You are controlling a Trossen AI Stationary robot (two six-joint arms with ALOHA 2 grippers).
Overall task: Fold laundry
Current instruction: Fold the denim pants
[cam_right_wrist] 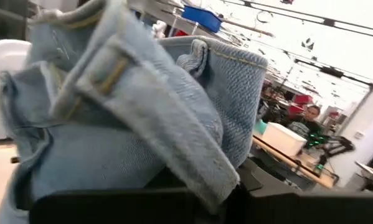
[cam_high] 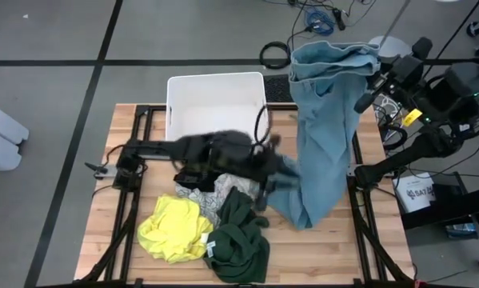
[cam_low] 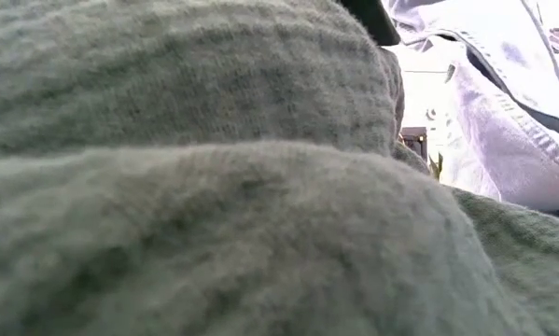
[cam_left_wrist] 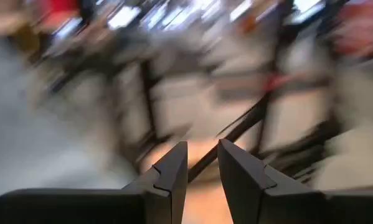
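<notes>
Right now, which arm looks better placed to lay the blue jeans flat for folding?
The right. Its gripper is shut on the light blue jeans, holding them up over the table. The left gripper holds nothing, high above the table.

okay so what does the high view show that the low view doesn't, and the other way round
Only the high view shows the whole layout: the white bin at the table's far edge, the bright yellow garment, the white patterned garment, the left arm reaching across the table toward the light blue jeans, and the right gripper lifting those jeans by their waistband.

Only the low view shows the knit weave of the dark green garment close up; it fills nearly the whole picture.

Both show the dark green garment and the hanging jeans.
</notes>
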